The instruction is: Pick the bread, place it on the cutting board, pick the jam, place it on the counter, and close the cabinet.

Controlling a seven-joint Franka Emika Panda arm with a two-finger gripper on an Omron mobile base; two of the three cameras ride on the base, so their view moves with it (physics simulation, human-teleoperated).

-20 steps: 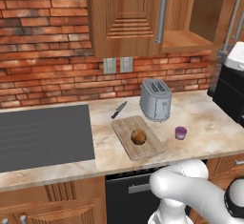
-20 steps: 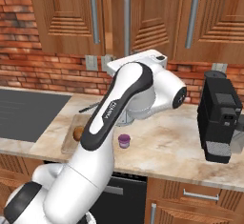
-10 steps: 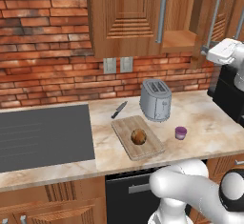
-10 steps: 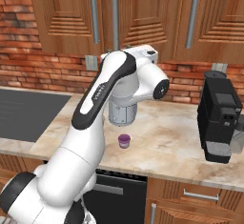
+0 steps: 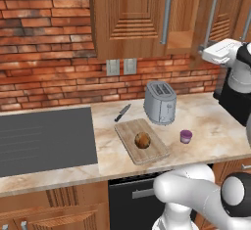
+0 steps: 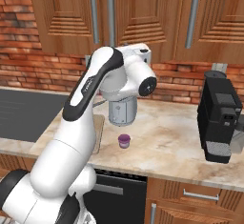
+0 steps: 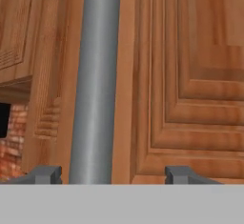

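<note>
Jaws apart, tips alone visible, facing cabinet [image 7: 190, 75] door

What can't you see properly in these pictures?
- Inside the cabinet: left base view, its door is nearly shut and covers the shelf.
- Cutting board and bread: right base view, the arm blocks them.
- End effector: hand view, the bottom edge cuts it, so any contact with the handle is unclear.
</note>
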